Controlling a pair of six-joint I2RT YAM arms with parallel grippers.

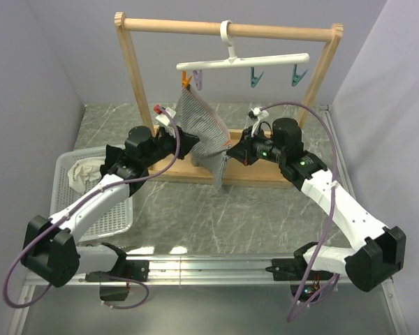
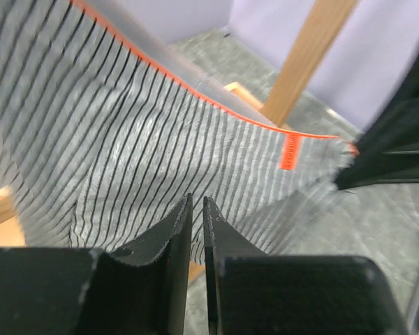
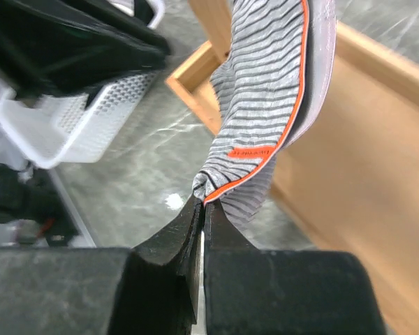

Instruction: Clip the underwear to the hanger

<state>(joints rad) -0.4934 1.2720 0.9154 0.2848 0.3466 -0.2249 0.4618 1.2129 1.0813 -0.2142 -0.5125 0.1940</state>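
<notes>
Though the small grey striped cloth underwear (image 1: 202, 129) hangs mid-frame, one corner seemingly in the orange clip (image 1: 187, 82) of the thin white plastic hanger (image 1: 265, 61), the right gripper (image 3: 201, 206) pinches the unclipped corner; left gripper (image 2: 197, 201) near-shut, hold unclear.

Your grey marbled table (image 1: 251, 216) bears the wooden frame (image 1: 135, 77) just beyond the jaws and a white basket (image 1: 63, 167) well left of them.

Underwear (image 1: 199, 129) stretched across wooden frame (image 1: 279, 31) opening — blocks ctr; free room under hanger (image 1: 265, 61) R end; basket (image 1: 115, 220) at L.
</notes>
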